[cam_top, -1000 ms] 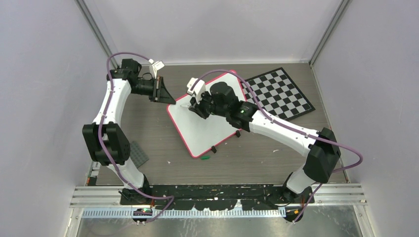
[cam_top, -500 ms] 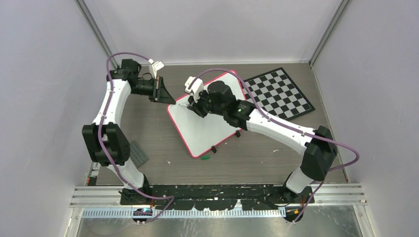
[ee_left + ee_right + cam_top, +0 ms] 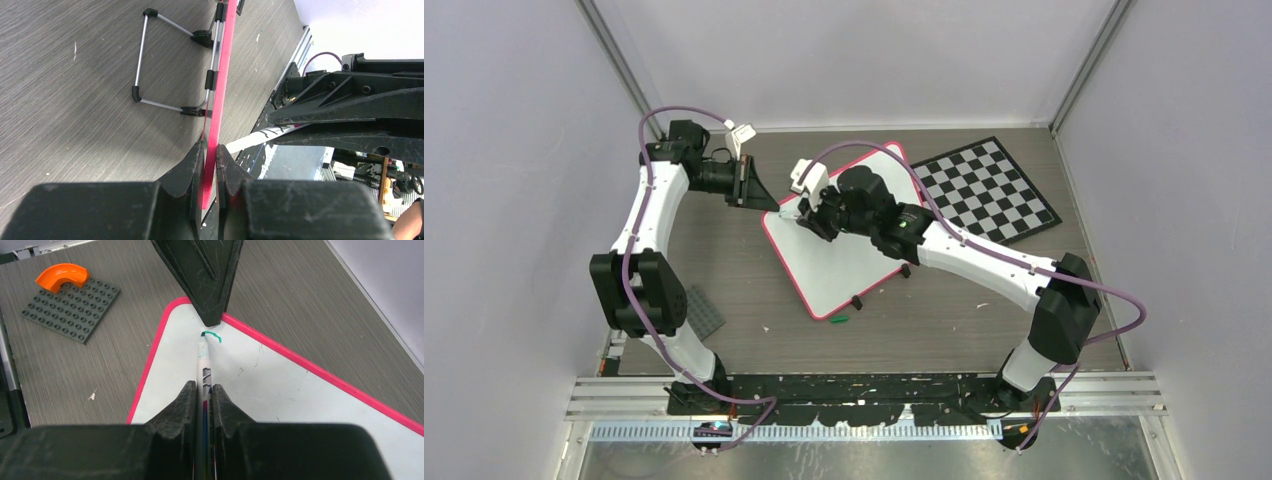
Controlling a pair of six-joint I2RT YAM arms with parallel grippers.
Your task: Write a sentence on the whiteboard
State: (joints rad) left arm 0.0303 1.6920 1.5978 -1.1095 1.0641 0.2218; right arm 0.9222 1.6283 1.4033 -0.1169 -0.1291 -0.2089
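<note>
The whiteboard point(image 3: 844, 270) lies tilted mid-table, white with a pink rim point(image 3: 222, 90). My left gripper point(image 3: 769, 205) is shut on that rim at the board's far-left corner, and the pink edge is pinched between its jaws point(image 3: 210, 150). My right gripper point(image 3: 809, 218) is shut on a white marker point(image 3: 204, 360), whose shaft runs out between the fingers point(image 3: 204, 386). The marker's green tip touches the board point(image 3: 280, 385) just below the left gripper's fingertips point(image 3: 212, 322). Of the sentence, only a short green hooked stroke point(image 3: 216, 335) shows beside the tip.
A black-and-white checkered board point(image 3: 989, 185) lies at the back right, partly under the whiteboard's corner. A grey studded plate point(image 3: 70, 307) with an orange curved piece point(image 3: 62, 276) sits left of the board. A small green cap point(image 3: 840, 319) lies near the board's front edge. A wire stand point(image 3: 165, 65) props the board.
My right gripper has carried the marker leftward across the board toward the corner held by the left gripper. The left arm and the board have stayed put.
</note>
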